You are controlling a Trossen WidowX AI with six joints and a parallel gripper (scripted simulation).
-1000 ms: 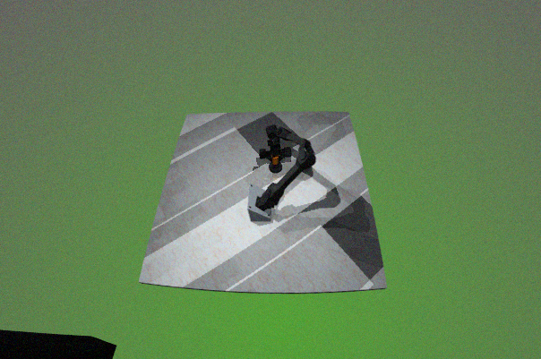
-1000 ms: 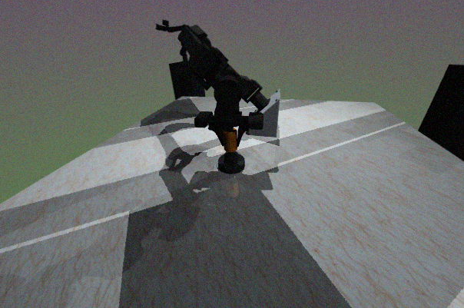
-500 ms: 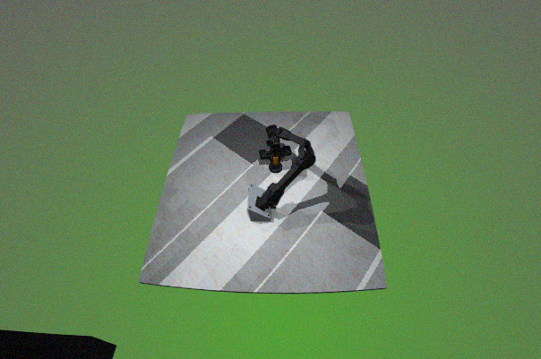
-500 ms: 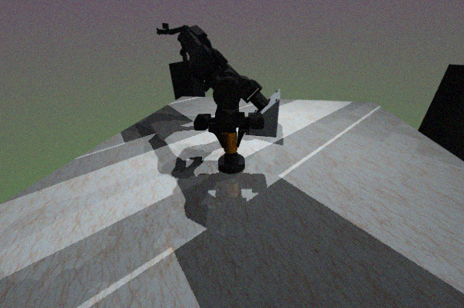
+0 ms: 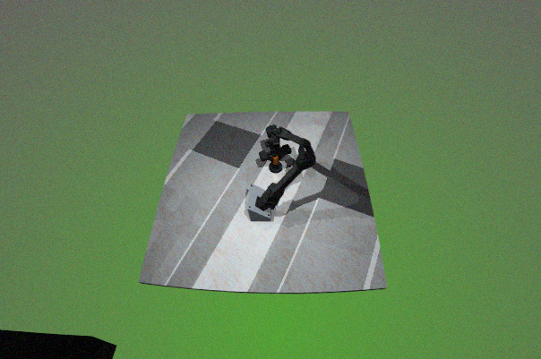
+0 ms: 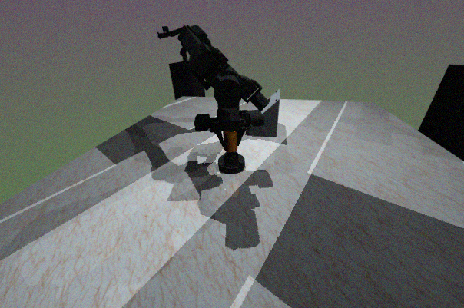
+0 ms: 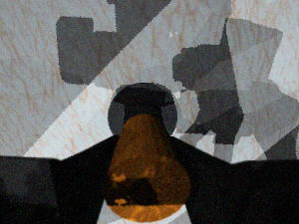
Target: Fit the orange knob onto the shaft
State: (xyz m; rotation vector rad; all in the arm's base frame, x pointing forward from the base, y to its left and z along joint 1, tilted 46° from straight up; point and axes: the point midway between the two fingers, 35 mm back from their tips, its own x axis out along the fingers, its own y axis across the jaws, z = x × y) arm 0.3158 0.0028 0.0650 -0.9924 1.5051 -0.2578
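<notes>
The orange knob (image 5: 275, 160) (image 6: 230, 140) (image 7: 146, 165) is upright between the fingers of my gripper (image 5: 276, 161) (image 6: 230, 145) (image 7: 144, 140), which is shut on it. The dark round pedestal (image 5: 275, 168) (image 6: 231, 163) (image 7: 117, 118) stands directly below the knob. In the exterior view the knob's lower end is just above the pedestal's top or close to it; a small gap cannot be told for sure. The shaft is hidden by the knob and dark shading, and the flat sides of shaft and hole do not show.
The arm's grey base plate (image 5: 260, 211) (image 6: 265, 122) stands near the pedestal. The patterned table (image 5: 233, 261) (image 6: 146, 224) carries light and dark stripes and the arm's shadows. Black shapes (image 5: 54, 346) (image 6: 447, 113) show beyond the table.
</notes>
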